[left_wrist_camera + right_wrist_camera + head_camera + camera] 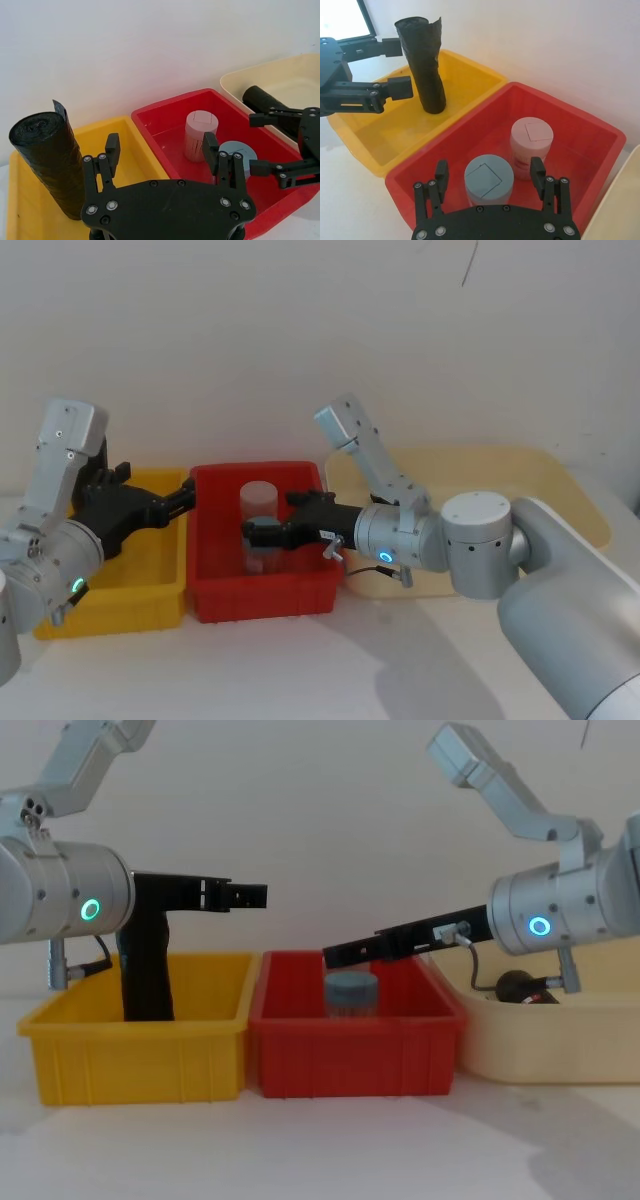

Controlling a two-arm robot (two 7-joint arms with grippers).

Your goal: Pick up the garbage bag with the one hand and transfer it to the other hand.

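Your garbage bag (425,65) stands upright, long axis vertical, in the yellow bin (470,75) at upper left. The left claw (161,145) is open beside it. The right claw (489,169) is open over the red bin (560,102), which holds a pink jar (531,145) and a blue-lidded jar (488,180).

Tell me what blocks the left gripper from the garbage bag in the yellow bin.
Nothing visible does. The garbage bag stands upright in the yellow bin, right beside the open left gripper, with only air between them.
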